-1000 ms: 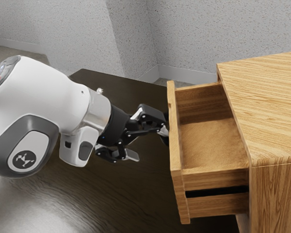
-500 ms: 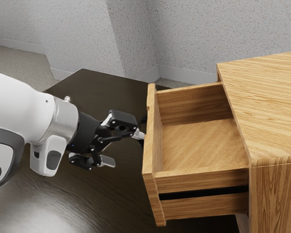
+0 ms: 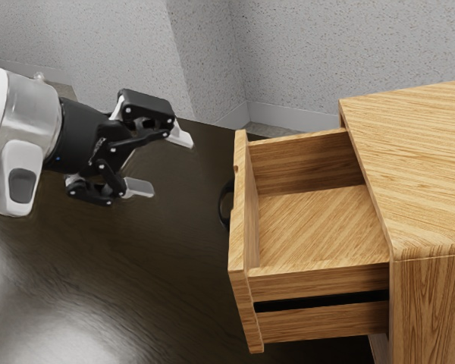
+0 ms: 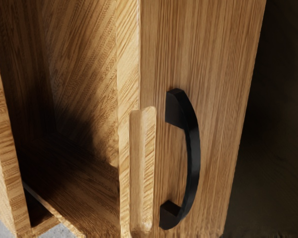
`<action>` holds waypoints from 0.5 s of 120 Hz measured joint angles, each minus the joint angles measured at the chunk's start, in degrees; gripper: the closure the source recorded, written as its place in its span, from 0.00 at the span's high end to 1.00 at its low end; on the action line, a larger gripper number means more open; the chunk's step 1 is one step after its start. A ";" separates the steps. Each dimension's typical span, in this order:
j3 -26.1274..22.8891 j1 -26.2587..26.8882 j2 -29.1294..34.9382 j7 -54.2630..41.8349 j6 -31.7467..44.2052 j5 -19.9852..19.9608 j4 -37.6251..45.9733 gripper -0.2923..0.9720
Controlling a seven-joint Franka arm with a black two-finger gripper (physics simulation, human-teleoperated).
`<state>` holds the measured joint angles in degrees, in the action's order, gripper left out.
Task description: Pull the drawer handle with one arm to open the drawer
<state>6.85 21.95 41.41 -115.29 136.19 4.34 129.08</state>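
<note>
Surface: a dark brown, glossy table (image 3: pixel 136 288) is recorded, with soft reflections on its near part. Room: speckled grey walls (image 3: pixel 326 45) meet at a corner behind the table, and a pale baseboard (image 3: pixel 288 114) runs along their foot. A light wooden cabinet (image 3: pixel 417 167) stands at the exterior view's right.

Change against the frame half a second earlier: the gripper (image 3: pixel 164 164) was then at the drawer front, by the handle. It is now found higher and farther to the exterior view's left, well apart from the handle. The white arm (image 3: pixel 15 144) has drawn back with it toward the left edge. The fingers are spread wide and nothing is grasped between them. The drawer's extension is almost unchanged over that half second. Against the frame one second earlier it is drawn out clearly farther.

Containers: the drawer (image 3: pixel 318 227) is seen pulled well out of the cabinet toward the exterior view's left, its top open to view. Inside it a bare wood-grain bottom is noted, with shadow along the far wall. The black handle (image 3: pixel 224 203) sits on the outer face of the drawer front, facing the gripper. In the wrist view the handle (image 4: pixel 191 148) is seen as a curved bow, fixed to the wooden front at both ends, with the shaded drawer interior just beside that front
</note>
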 joint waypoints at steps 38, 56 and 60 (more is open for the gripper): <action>0.39 -0.97 -18.72 13.12 -25.28 1.92 -26.94 0.76; 0.17 -0.20 -25.95 25.09 -41.26 2.93 -40.15 0.77; 0.30 -0.41 -28.77 27.76 -45.05 3.00 -44.60 0.77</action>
<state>7.14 21.53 12.63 -87.53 91.14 7.35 84.48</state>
